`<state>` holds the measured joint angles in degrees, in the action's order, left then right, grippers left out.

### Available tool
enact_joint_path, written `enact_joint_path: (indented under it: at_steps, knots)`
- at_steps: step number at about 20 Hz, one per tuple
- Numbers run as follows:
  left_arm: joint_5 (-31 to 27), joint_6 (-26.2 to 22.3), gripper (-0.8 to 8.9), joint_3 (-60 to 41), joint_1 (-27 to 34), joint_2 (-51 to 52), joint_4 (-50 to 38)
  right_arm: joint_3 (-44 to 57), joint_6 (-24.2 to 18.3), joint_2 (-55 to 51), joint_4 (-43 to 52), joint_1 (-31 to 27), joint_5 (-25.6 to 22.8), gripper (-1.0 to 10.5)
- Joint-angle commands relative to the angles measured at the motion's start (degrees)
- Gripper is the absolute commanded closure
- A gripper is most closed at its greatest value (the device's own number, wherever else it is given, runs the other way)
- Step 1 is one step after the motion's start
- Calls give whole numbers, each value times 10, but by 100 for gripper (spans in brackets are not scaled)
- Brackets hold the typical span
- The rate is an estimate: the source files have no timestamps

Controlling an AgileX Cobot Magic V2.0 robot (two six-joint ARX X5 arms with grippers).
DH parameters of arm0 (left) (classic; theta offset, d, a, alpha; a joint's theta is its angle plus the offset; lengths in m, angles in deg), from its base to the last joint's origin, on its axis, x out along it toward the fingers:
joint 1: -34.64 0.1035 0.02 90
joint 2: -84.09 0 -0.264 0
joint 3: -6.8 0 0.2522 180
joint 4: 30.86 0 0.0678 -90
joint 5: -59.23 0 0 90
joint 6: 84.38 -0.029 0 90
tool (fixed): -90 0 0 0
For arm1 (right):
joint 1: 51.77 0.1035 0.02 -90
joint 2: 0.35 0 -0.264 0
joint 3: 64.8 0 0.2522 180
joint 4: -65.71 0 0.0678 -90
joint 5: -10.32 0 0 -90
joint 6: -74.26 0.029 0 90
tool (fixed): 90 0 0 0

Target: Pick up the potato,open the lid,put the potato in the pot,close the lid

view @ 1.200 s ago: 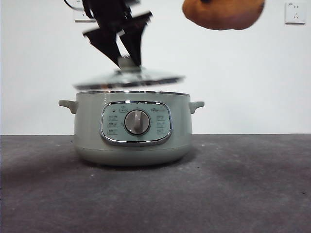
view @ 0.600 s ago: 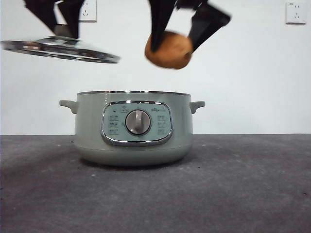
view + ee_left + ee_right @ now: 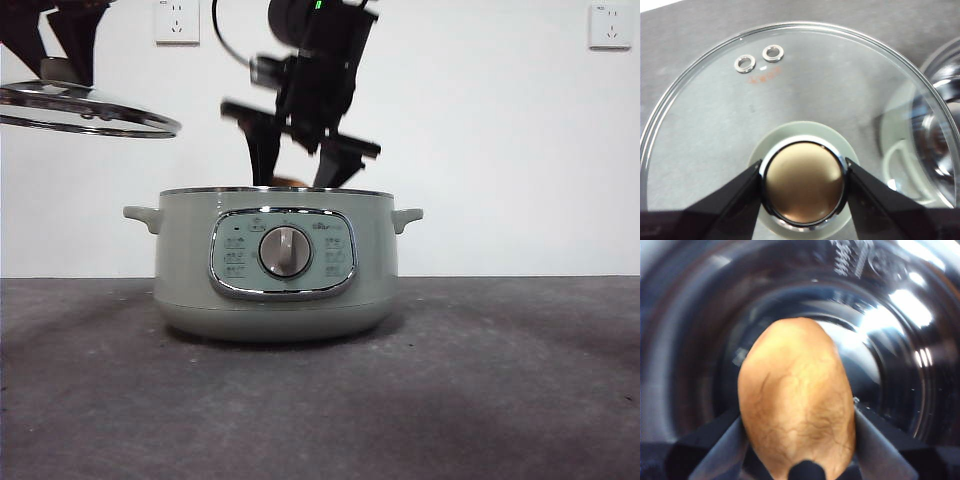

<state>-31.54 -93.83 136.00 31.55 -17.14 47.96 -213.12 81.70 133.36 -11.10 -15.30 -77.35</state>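
From the front I see only a sliver of the potato [image 3: 290, 182] behind the pot [image 3: 270, 265] rim; the lid [image 3: 85, 108] runs off-frame.

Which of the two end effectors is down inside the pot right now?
The right end effector, gripping the potato inside the pot. The left end effector holds the lid aloft, off to one side.

both arms are black. the right gripper [image 3: 298, 180] has flat, angular, wedge-shaped jaws under a boxy wrist with a round dark housing, a small green light on top and a thin black cable looping off it. the left gripper [image 3: 802, 182] shows two matte black tapered jaws.
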Motion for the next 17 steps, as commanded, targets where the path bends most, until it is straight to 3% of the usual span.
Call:
enact_joint_path:
  at_steps: [1, 5, 6, 8, 9, 13, 16, 17]
  knots:
    - [29, -7, 822, 3, 6, 12, -17, -2, -6, 19, 2, 3, -7, 957]
    - [38, -7, 822, 3, 7, 12, -18, -2, -21, 39, -11, 3, -6, 930]
    - [38, -7, 822, 3, 7, 12, -18, -2, -21, 41, -13, 3, -6, 808]
    - [38, -7, 822, 3, 7, 12, -19, -2, -21, 41, -13, 7, 0, 418]
    - [39, -7, 823, 3, 7, 12, -19, -2, -21, 41, -17, 7, 8, 371]
    - [43, -7, 822, 3, 7, 12, -18, -2, -20, 41, -17, 13, 9, 371]
    - [47, -4, 822, 3, 4, 12, -16, -45, -14, 22, -68, 15, 4, 394]
    - [56, -2, 822, 3, 4, 12, -15, -74, -14, 11, -88, 15, 4, 513]
